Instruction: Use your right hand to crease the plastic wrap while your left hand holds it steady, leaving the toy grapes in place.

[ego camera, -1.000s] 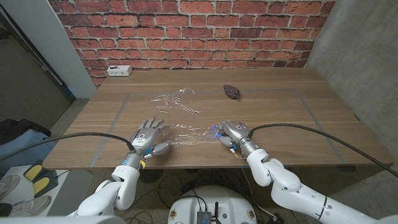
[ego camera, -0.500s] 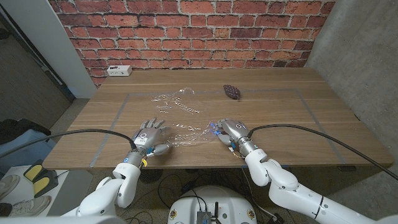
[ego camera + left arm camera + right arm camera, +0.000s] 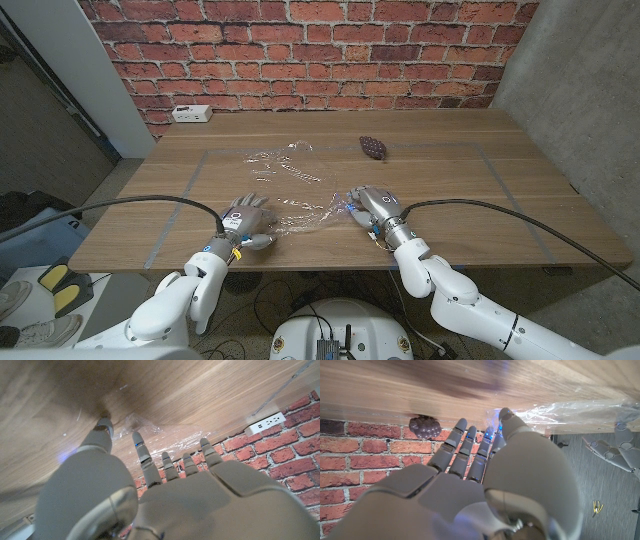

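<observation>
While both hands (image 3: 245, 222) (image 3: 371, 208) press crinkled clear plastic wrap (image 3: 290, 190), finger grip seemingly unclear.

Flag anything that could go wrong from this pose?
1. The left hand sits only on the near corner of the plastic wrap; the loose far part may drag as the right hand creases.
2. The wrap is already crumpled, so the crease may wander.
The toy grapes lie apart, so are probably safe.

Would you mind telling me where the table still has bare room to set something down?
Bare wood lies right of the toy grapes and right hand, and left of the plastic wrap below the power strip. It is crowded between the left hand and right hand.
</observation>
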Controlling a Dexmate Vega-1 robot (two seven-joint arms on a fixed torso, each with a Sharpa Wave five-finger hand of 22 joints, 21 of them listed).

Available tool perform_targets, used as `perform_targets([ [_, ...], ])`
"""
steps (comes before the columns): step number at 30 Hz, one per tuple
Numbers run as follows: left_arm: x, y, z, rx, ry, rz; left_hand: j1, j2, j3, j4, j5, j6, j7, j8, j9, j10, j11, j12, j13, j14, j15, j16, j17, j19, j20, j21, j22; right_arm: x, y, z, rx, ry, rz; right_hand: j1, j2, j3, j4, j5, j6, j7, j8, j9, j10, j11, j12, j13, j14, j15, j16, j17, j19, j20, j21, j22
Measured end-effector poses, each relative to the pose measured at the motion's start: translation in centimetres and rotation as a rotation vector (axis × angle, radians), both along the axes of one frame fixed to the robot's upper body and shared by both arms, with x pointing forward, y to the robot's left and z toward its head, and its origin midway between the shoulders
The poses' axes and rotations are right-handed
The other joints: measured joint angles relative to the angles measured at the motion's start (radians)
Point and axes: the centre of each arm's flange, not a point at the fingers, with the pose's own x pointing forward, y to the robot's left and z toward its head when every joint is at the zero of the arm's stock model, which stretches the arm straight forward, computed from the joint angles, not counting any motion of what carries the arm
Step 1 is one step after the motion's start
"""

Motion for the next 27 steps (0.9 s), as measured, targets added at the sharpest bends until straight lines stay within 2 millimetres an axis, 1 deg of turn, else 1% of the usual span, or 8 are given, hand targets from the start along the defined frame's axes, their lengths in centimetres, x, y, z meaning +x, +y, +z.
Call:
perform_targets([
  [3,0.07,-0.15,0.09,0.019,0.001,0.01,0.024,0.014,0.0,0.0,0.0,0.055,0.0,0.009,-0.001,0.028,-0.003,0.004,0.0,0.018,-0.018,0.007,0.0,0.011,0.001,0.0,0.0,-0.02,-0.11,0.06,0.009,-0.006,-0.002,0.0,0.0,0.0,0.0,0.0,0.001,0.001,0.0,0.003,0.0,0.0,0.0,0.004,0.0,0.0,0.0,0.0,0.0,0.0,0.0,0.0],
  [7,0.22,-0.3,0.13,0.039,-0.005,0.023,0.052,0.043,-0.004,-0.002,-0.004,0.148,-0.003,0.024,-0.003,0.073,-0.011,0.008,0.0,0.043,-0.036,0.007,0.0,0.036,-0.011,0.0,0.0,-0.05,-0.22,0.1,0.017,-0.011,-0.003,0.002,0.002,-0.002,-0.002,0.0,0.001,0.001,0.006,0.005,0.005,0.005,0.0,0.004,0.0,0.0,0.0,0.003,0.0,0.0,0.0,0.0],
  [12,0.47,-0.31,-0.08,0.05,-0.012,0.038,0.122,0.113,-0.004,-0.002,-0.039,0.306,0.013,0.041,-0.007,0.166,-0.034,0.016,-0.002,0.098,-0.07,0.012,-0.001,0.069,-0.021,0.004,0.0,-0.09,-0.34,0.16,0.023,-0.016,-0.005,0.004,0.004,-0.003,-0.004,0.0,0.001,0.001,0.007,0.009,0.005,0.005,-0.005,0.004,0.0,0.0,0.004,0.004,0.0,0.0,0.005,0.0],
  [14,0.54,-0.3,-0.25,0.052,-0.017,0.046,0.135,0.126,-0.003,-0.003,-0.047,0.322,0.012,0.042,-0.008,0.19,-0.042,0.021,-0.002,0.112,-0.084,0.012,-0.002,0.08,-0.03,0.007,0.0,-0.12,-0.37,0.19,0.025,-0.018,-0.005,0.004,0.004,-0.003,-0.004,0.0,0.001,0.001,0.007,0.01,0.005,0.005,-0.005,0.004,0.0,0.0,0.004,0.004,0.0,0.0,0.008,0.0],
  [17,0.57,-0.3,-0.43,0.052,-0.031,0.054,0.147,0.137,-0.003,-0.003,-0.047,0.325,0.013,0.042,-0.007,0.202,-0.034,0.021,-0.002,0.127,-0.087,0.012,-0.002,0.089,-0.028,0.007,0.0,-0.15,-0.43,0.21,0.028,-0.019,-0.005,0.004,0.004,-0.007,-0.001,0.0,0.001,0.001,0.007,0.013,0.005,0.005,-0.005,0.004,0.0,0.0,0.004,0.004,0.0,0.0,0.008,0.0],
  [18,0.56,-0.3,-0.42,0.053,-0.031,0.054,0.153,0.143,-0.004,-0.004,-0.047,0.32,0.017,0.044,-0.004,0.203,-0.032,0.021,-0.002,0.135,-0.087,0.012,-0.002,0.093,-0.032,0.007,0.0,-0.16,-0.46,0.22,0.029,-0.02,-0.006,0.004,0.004,-0.008,0.0,0.0,0.001,0.001,0.007,0.015,0.005,0.005,-0.005,0.004,0.0,0.0,0.004,0.004,0.0,0.0,0.008,0.0],
  [21,0.45,-0.29,-0.67,0.044,-0.051,0.056,0.167,0.157,-0.003,-0.004,-0.054,0.323,0.054,0.035,0.0,0.212,-0.023,0.021,-0.002,0.15,-0.086,0.012,-0.002,0.094,-0.034,0.007,0.0,-0.19,-0.56,0.3,0.033,-0.024,-0.007,0.004,0.004,-0.008,0.0,0.0,0.001,0.001,0.012,0.016,0.005,0.005,-0.005,0.004,0.0,0.0,0.004,0.004,0.0,0.0,0.008,0.0],
  [27,-0.05,-0.11,-0.76,-0.02,-0.091,0.018,0.18,0.169,0.0,0.0,-0.056,0.319,0.057,0.03,0.005,0.225,-0.01,0.021,-0.002,0.164,-0.089,0.012,-0.002,0.1,-0.028,0.007,0.0,-0.29,-0.95,0.37,0.051,-0.033,-0.017,0.004,0.004,-0.011,-0.003,0.0,0.001,0.001,0.015,0.018,0.009,0.002,-0.005,0.004,0.0,0.0,0.004,0.004,0.0,0.0,0.008,0.0],
])
